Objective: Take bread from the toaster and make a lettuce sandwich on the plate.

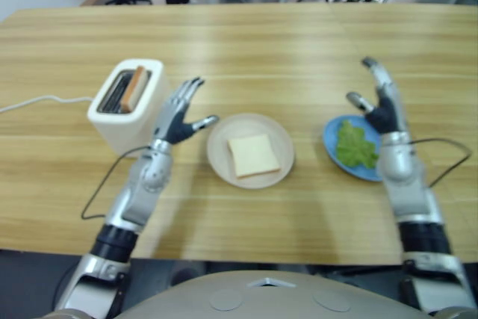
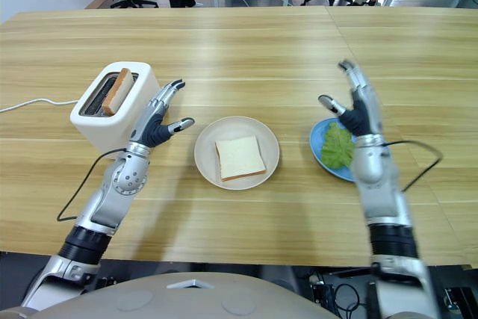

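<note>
**Cream, Green and Blue on Pale Wood**

The table (image 2: 239, 50) is honey-toned wood streaked with fine, darker grain. The toaster (image 2: 112, 117) is cream, its slice (image 2: 118, 91) tan with a brown crust. The bread (image 2: 240, 157) is white on a beige plate (image 2: 205, 147), the lettuce (image 2: 337, 147) bright green on a blue dish (image 1: 329, 136). The left hand (image 2: 157, 123) and right hand (image 2: 360, 113) are silver and black. The cord (image 2: 30, 102) is white.
</note>
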`<state>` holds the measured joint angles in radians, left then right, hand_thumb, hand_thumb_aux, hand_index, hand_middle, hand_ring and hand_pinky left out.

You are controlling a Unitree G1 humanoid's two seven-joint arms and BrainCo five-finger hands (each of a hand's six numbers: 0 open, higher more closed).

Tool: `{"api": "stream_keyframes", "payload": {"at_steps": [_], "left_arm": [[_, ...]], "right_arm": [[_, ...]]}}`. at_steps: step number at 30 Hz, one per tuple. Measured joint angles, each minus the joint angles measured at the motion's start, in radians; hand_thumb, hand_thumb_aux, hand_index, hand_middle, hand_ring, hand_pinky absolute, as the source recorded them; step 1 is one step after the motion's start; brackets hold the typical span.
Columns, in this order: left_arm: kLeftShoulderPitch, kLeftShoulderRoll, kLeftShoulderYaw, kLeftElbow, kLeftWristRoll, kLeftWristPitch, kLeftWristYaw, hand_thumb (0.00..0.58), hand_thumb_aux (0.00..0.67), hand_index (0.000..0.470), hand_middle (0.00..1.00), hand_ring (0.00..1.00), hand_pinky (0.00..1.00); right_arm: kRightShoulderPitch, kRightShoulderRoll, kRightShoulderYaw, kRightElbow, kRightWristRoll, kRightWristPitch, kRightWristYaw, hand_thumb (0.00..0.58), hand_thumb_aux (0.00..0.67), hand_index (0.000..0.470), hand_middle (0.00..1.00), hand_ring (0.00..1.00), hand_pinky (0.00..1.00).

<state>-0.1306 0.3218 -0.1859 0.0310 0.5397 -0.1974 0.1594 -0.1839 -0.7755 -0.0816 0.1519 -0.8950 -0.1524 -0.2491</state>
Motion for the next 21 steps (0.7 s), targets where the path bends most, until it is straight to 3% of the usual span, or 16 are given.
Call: {"api": "stream_keyframes", "payload": {"at_steps": [3, 7, 21], "left_arm": [[-0.001, -0.002, -0.004, 0.018, 0.003, -0.013, 0.000, 0.000, 0.000, 0.000, 0.00, 0.00, 0.00], [-0.002, -0.006, -0.004, 0.030, 0.003, -0.020, 0.000, 0.000, 0.000, 0.000, 0.00, 0.00, 0.00], [-0.032, -0.022, -0.013, 0.102, 0.005, -0.047, 0.011, 0.000, 0.000, 0.000, 0.00, 0.00, 0.00]], "right_arm": [[-0.030, -0.107, 0.102, 0.144, -0.166, 0.081, 0.009, 0.000, 0.000, 0.000, 0.00, 0.00, 0.00], [-0.010, -0.147, 0.199, 0.239, -0.223, 0.100, 0.033, 0.000, 0.000, 0.000, 0.00, 0.00, 0.00], [0.064, -0.181, 0.308, 0.264, -0.225, 0.113, 0.090, 0.000, 0.000, 0.000, 0.00, 0.00, 0.00]]}}
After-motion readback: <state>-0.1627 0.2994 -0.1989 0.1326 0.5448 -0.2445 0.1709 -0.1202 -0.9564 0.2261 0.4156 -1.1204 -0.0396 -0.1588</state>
